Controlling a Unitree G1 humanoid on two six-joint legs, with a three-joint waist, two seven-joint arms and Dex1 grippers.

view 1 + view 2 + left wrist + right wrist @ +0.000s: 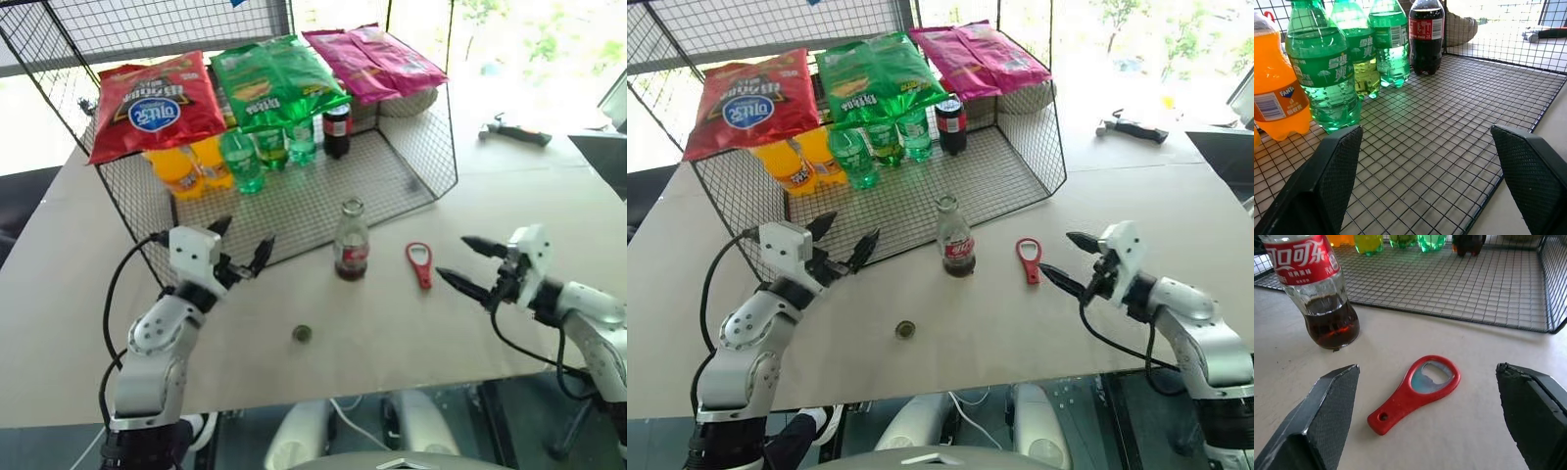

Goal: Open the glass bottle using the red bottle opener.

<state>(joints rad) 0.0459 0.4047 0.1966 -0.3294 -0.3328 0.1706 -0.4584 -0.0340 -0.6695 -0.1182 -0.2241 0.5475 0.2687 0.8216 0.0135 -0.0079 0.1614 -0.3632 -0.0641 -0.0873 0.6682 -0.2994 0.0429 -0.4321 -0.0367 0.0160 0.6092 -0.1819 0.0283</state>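
The glass bottle (351, 241) stands upright on the table just in front of the wire rack, its mouth bare, with dark liquid low inside and a red label; it also shows as the glass bottle (1315, 289). To its right the red bottle opener (420, 263) lies flat on the table, also seen as the opener (1415, 392), untouched. A small round cap (302, 334) rests on the table in front of the bottle. My right gripper (468, 262) hovers open to the right of the opener, holding nothing. My left gripper (242, 245) is open to the left of the bottle, at the rack's front edge.
A wire rack (392, 186) behind the bottle holds green plastic bottles (1327, 73), orange soda (1273, 93), a dark black-capped bottle (1426, 36) and snack bags (157, 103) on top. A dark tool (514, 130) lies at the far right.
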